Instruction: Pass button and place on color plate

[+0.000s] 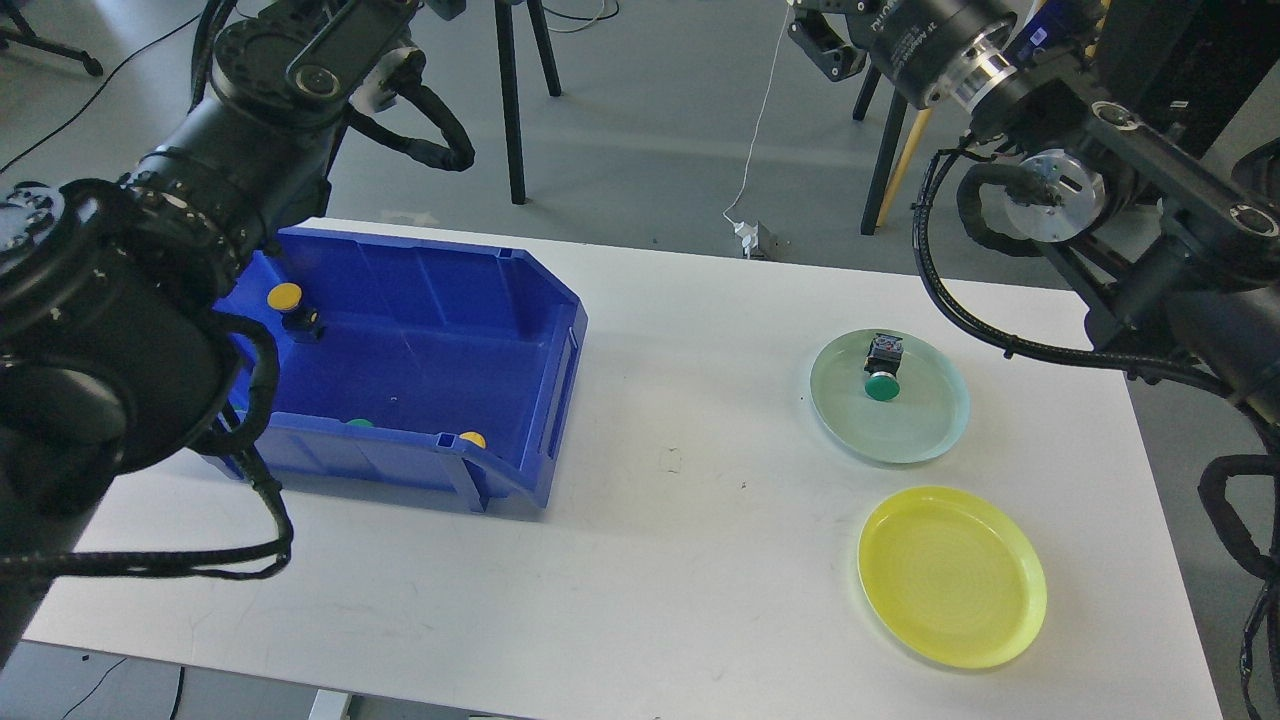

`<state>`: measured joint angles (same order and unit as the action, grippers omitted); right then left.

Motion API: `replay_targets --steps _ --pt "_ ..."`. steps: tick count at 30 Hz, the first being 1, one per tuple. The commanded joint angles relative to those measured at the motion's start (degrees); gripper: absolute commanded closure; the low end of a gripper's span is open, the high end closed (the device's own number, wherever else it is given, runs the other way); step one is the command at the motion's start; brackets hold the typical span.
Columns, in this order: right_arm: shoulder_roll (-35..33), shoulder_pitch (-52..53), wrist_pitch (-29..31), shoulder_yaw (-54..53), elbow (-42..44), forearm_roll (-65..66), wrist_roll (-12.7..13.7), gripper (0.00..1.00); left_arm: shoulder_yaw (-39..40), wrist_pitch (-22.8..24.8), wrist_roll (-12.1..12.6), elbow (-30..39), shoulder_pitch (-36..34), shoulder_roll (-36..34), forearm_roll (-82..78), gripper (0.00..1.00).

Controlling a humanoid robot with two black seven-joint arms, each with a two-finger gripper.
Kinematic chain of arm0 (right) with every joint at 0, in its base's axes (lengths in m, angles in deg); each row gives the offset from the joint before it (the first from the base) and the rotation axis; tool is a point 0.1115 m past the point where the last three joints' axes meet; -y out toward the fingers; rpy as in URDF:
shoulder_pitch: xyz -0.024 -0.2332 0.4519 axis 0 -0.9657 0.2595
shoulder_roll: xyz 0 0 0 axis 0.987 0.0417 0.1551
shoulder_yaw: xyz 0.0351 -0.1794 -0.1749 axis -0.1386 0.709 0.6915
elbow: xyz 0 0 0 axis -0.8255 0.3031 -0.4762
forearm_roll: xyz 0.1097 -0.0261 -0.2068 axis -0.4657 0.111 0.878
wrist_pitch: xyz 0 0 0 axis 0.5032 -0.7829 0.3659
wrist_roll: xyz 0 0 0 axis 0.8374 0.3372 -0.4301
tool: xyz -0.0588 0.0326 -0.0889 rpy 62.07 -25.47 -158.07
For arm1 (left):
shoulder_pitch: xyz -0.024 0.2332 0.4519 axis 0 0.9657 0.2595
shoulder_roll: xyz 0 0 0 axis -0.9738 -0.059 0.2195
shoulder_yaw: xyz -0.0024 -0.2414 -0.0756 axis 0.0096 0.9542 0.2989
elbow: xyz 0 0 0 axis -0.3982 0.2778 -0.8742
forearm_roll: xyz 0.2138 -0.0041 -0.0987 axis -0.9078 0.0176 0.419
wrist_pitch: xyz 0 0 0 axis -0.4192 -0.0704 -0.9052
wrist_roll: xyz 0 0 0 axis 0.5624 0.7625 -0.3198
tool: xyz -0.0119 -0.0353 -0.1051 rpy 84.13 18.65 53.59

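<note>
A green button (882, 386) with a black body lies on the pale green plate (925, 430) at the right. The yellow plate (950, 580) in front of it holds nothing. The blue bin (562, 330) on the left holds a yellow button (285, 297) at its back left, and a green button (360, 423) and a second yellow button (472, 439) half hidden behind its front wall. My left arm rises out of the top edge, so its gripper is out of view. My right gripper (815, 35) is high at the top edge, partly cut off.
The white table (680, 520) carries the bin and both plates. Chair legs and a white cable stand on the floor behind the table. My left arm (200, 200) hangs over the bin's left end.
</note>
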<state>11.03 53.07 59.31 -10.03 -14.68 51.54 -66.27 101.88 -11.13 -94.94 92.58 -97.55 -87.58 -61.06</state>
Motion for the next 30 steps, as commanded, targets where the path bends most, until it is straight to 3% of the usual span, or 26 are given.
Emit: replay_targets --steps 1,6,30 --pt "0.33 0.26 -0.02 0.02 0.16 -0.01 0.02 0.13 -1.03 -0.01 0.0 0.3 -0.22 0.0 -0.24 0.75" --pt "0.33 0.18 0.07 0.02 0.07 -0.01 0.02 0.13 -5.25 -0.01 0.0 0.66 -0.13 0.0 -0.15 0.75" --pt "0.42 0.26 0.07 -0.68 0.16 -0.01 -0.16 0.13 -5.78 -0.01 0.0 5.31 -1.98 0.0 -0.15 0.75"
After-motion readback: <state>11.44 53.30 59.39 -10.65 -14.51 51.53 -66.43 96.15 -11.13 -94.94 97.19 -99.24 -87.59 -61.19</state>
